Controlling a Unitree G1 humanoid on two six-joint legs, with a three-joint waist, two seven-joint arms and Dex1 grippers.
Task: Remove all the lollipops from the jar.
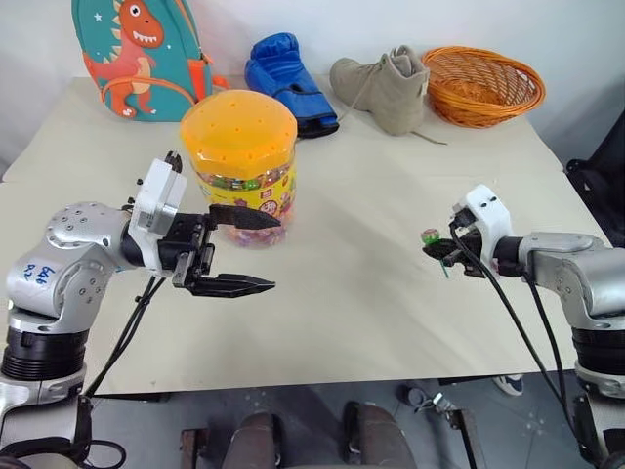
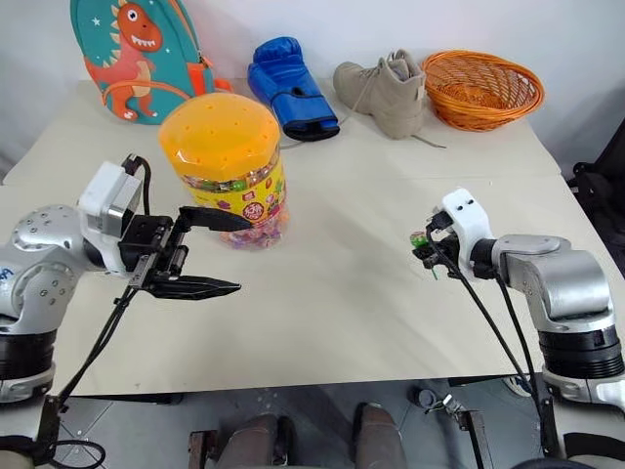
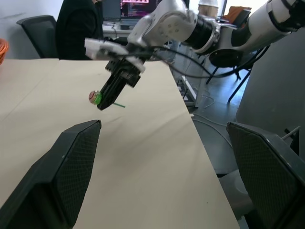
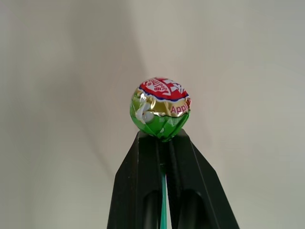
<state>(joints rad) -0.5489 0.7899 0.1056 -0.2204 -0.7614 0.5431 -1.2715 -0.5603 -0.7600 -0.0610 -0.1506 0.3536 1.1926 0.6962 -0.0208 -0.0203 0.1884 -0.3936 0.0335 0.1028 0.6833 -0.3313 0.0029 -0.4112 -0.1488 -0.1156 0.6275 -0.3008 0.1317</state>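
Right claw [image 4: 163,143] pinches green lollipop [image 4: 160,109], wrapper reading "Appl".

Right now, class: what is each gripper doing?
Left gripper: open, holding nothing, beside the jar.
Right gripper: shut on the green lollipop.

green-and-red wrapped lollipop [image 4: 160,113] on green stick, orange-yellow lidded jar [image 1: 239,166] with yellow label, teal dinosaur backpack [image 1: 142,54], blue boxing glove [image 1: 288,80], orange wicker basket [image 1: 481,86]
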